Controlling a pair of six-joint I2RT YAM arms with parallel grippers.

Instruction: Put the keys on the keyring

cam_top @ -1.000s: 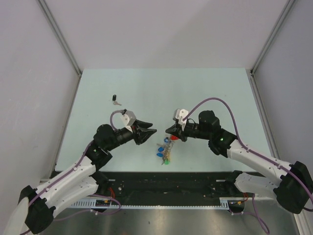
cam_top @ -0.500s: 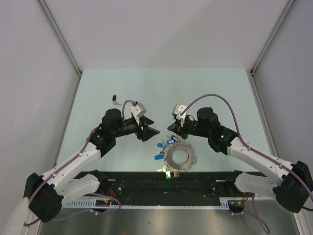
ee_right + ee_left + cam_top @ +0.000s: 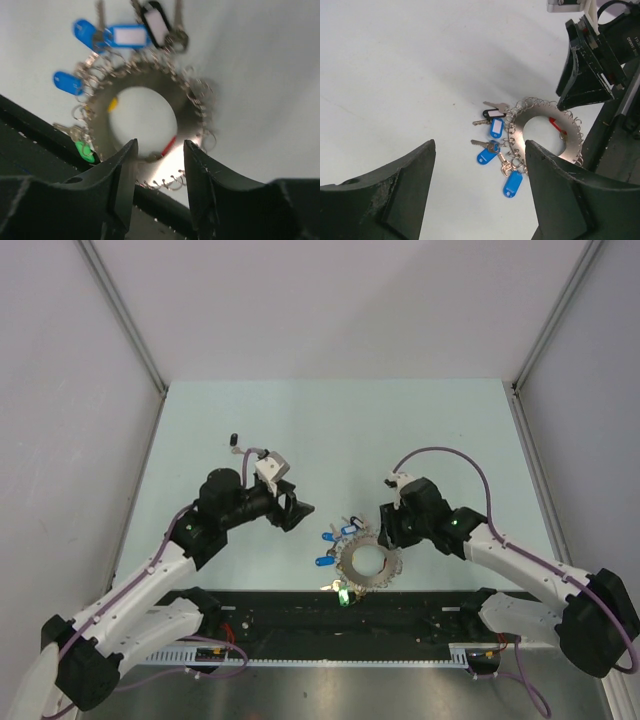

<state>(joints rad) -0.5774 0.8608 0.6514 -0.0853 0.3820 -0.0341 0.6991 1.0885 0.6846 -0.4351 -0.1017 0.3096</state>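
Across the whole view lay a pale mint-green table [image 3: 450, 440], closed in by plain grey-white walls [image 3: 330, 300] with slim metal posts [image 3: 120, 315] at the corners and a black rail [image 3: 300, 615] along the near edge. Far to the left, a lone black-headed key [image 3: 235, 444] rested on the bare surface, well apart from everything else. Nearer the middle, the left gripper [image 3: 303, 508] hung above the table with its jaws spread wide and nothing between them, aimed toward the keyring [image 3: 367, 561] but clear of it. The keyring, a flat silver ring fringed all round with small wire loops, lay flat near the front edge, between the two arms. The keys [image 3: 490, 150] fanned out from its left side: several with blue heads, one with a black head and a white label. A green head [image 3: 342, 593] poked out at the ring's near edge, and a red-headed key [image 3: 555, 125] showed as a sliver inside the ring's opening. Just right of that, the right gripper [image 3: 385, 530] hovered close over the ring's far right rim, its jaws parted and holding nothing; whether they touched the metal was unclear.
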